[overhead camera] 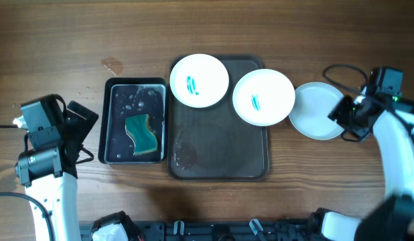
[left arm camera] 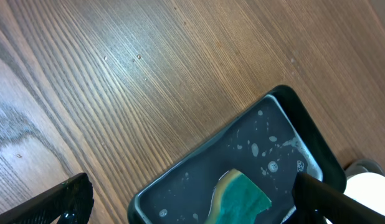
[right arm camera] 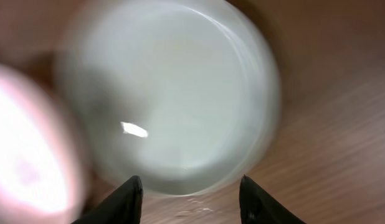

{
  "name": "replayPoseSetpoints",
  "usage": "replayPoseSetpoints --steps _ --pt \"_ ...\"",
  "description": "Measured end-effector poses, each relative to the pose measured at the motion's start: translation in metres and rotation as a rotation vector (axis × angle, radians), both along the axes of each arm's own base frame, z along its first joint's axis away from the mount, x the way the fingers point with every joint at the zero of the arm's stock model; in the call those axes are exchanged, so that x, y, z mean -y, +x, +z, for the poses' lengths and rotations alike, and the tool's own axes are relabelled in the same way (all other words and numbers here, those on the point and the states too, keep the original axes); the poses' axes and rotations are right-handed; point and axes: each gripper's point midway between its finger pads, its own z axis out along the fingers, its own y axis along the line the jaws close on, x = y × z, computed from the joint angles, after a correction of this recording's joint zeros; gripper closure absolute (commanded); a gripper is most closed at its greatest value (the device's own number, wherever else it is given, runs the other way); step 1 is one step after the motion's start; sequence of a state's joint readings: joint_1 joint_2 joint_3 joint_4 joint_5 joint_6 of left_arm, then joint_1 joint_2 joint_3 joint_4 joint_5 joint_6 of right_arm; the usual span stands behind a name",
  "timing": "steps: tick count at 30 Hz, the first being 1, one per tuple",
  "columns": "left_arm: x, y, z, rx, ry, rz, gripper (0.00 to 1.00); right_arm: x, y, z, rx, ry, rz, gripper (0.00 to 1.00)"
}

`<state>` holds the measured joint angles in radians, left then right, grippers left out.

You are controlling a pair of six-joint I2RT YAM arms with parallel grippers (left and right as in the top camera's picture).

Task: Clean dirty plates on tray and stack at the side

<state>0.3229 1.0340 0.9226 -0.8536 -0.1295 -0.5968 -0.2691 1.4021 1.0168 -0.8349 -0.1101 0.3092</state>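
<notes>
Two grippers nearest, left spread wide, right part open, nothing held. Left gripper (left arm camera: 192, 186) hung just left of small black tray (overhead camera: 121, 127); green sponge (overhead camera: 143, 132) lain in wet inside it. Right gripper (right arm camera: 191, 183) hung at edge of clean white plate (overhead camera: 314, 110), set on wooden table (overhead camera: 59, 40) just right of brown tray (overhead camera: 220, 147). Farther out, right smeared plate (overhead camera: 263, 97) seated on brown tray, right rim overhung, clean white plate touched or overlapped: cannot be told which. Left smeared plate (overhead camera: 199, 80) seated at tray's far left corner. Teal smear borne at each centre.
</notes>
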Motion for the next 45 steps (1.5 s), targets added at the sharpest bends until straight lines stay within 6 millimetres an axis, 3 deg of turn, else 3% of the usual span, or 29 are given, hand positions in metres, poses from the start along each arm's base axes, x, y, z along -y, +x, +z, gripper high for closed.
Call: replayPoseSetpoints --steps 3,4,5,7,10,13,16,19,21,28,30,34,36,38,40,45 --pt "0.0 0.0 0.0 0.0 0.0 0.0 0.0 -0.05 0.021 0.051 0.215 -0.01 0.255 0.54" --pt "0.0 0.0 0.0 0.0 0.0 0.0 0.0 -0.054 0.022 0.053 0.226 -0.018 0.287 0.54" --pt "0.0 0.0 0.0 0.0 0.0 0.0 0.0 -0.075 0.032 0.063 0.29 -0.031 0.371 0.51" --pt "0.0 0.0 0.0 -0.001 0.0 0.0 0.0 -0.088 0.051 0.063 0.339 -0.082 0.43 0.48" --pt "0.0 0.0 0.0 -0.001 0.0 0.0 0.0 -0.094 0.081 0.038 0.336 -0.124 0.467 0.48" --pt "0.0 0.0 0.0 -0.001 0.0 0.0 0.0 -0.091 0.099 -0.009 0.263 -0.144 0.501 0.48" --pt "0.0 -0.001 0.0 -0.003 -0.001 0.0 0.0 -0.091 0.104 -0.044 0.204 -0.138 0.522 0.67" --pt "0.0 -0.001 0.0 -0.003 -0.001 0.0 0.0 -0.091 0.097 -0.062 0.15 -0.129 0.534 0.78" --pt "0.0 0.0 0.0 -0.002 -0.001 0.0 0.0 -0.091 0.089 -0.069 0.107 -0.119 0.54 0.96" --pt "0.0 0.0 0.0 -0.002 -0.001 0.0 0.0 -0.086 0.057 -0.078 -0.033 -0.075 0.449 0.96" --pt "0.0 0.0 0.0 -0.002 -0.001 0.0 0.0 -0.085 0.045 -0.064 -0.047 -0.071 0.423 0.96" --pt "0.0 -0.001 0.0 -0.003 -0.001 0.0 0.0 -0.086 0.016 -0.008 0.005 -0.061 0.382 0.96" --pt "0.0 -0.001 0.0 -0.003 -0.001 0.0 0.0 -0.096 -0.007 0.017 0.028 -0.029 0.386 0.96" --pt "0.0 0.0 0.0 -0.002 -0.001 0.0 0.0 -0.109 -0.017 0.027 0.043 0.001 0.401 0.96" --pt "0.0 -0.001 0.0 -0.003 -0.001 0.0 0.0 -0.134 -0.025 0.018 0.035 0.046 0.432 0.96" --pt "-0.002 0.007 0.006 0.037 0.012 0.0 0.0 -0.19 -0.063 -0.055 -0.072 0.129 0.461 0.96"
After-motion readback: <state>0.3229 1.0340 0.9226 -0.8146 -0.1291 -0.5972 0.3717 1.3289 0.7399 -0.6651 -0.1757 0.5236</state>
